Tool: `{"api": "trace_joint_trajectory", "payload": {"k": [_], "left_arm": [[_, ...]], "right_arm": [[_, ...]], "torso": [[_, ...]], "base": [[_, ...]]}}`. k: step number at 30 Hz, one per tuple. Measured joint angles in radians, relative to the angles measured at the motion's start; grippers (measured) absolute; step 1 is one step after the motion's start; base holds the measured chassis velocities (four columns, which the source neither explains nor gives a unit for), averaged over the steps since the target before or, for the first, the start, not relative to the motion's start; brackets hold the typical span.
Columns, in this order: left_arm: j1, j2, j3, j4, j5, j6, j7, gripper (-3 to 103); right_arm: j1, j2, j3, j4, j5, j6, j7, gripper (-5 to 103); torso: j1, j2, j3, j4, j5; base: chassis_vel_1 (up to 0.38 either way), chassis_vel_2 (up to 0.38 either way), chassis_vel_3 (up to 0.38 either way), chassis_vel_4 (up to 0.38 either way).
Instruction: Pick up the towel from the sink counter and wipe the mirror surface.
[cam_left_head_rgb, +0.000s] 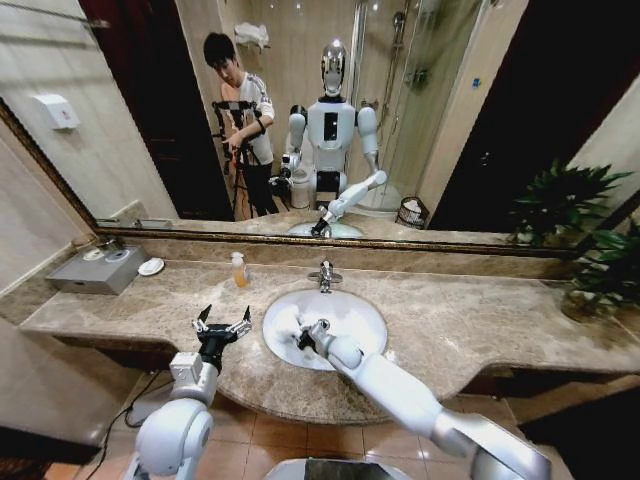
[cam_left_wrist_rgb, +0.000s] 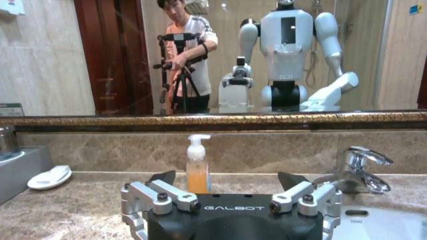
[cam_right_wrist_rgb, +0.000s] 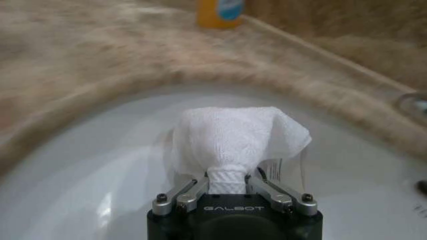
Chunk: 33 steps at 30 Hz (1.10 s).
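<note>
The white towel (cam_right_wrist_rgb: 230, 140) is bunched and pinched between the fingers of our right pincer (cam_right_wrist_rgb: 228, 186), which we hold inside the oval basin (cam_left_head_rgb: 350, 305) set into the middle of the bench (cam_left_head_rgb: 470, 330), near its bulging front edge. So we judge the pick-up as made or just being made: the cloth is gripped, though it sits low over the white bowl and not yet clear of it. Our left pincer (cam_left_head_rgb: 222, 322) hovers over the bench just beside the basin, its fingers spread and holding nothing, pointed toward the soap bottle (cam_left_wrist_rgb: 197, 170) by the back edge; the chrome faucet (cam_left_head_rgb: 324, 276) stands behind the basin. Beyond the back edge rises the mirror (cam_left_head_rgb: 400, 120), untouched by the towel, so we reckon lifting and all the wiping remain.
</note>
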Motion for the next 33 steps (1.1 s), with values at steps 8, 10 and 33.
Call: {"api": "trace_joint_trajectory", "payload": {"k": [8,10,33], "left_arm": [[0.000,0.000,0.000,0.000,0.000,0.000,0.000,100],[0.000,0.000,0.000,0.000,0.000,0.000,0.000,100],[0.000,0.000,0.000,0.000,0.000,0.000,0.000,100]], "right_arm": [[-0.003,-0.098,-0.053,0.095,0.047,-0.060,-0.004,13],[-0.013,-0.138,-0.070,0.143,0.056,-0.098,-0.037,13],[0.048,-0.259,-0.119,0.161,0.039,-0.162,-0.121,13]], "torso": [[0.000,0.000,0.000,-0.0005,0.0000],[0.000,0.000,0.000,-0.0006,0.0002],[0.000,0.000,0.000,-0.0006,0.0000]], "base": [[0.000,0.000,0.000,0.000],[0.000,0.000,0.000,0.000],[0.000,0.000,0.000,0.000]]}}
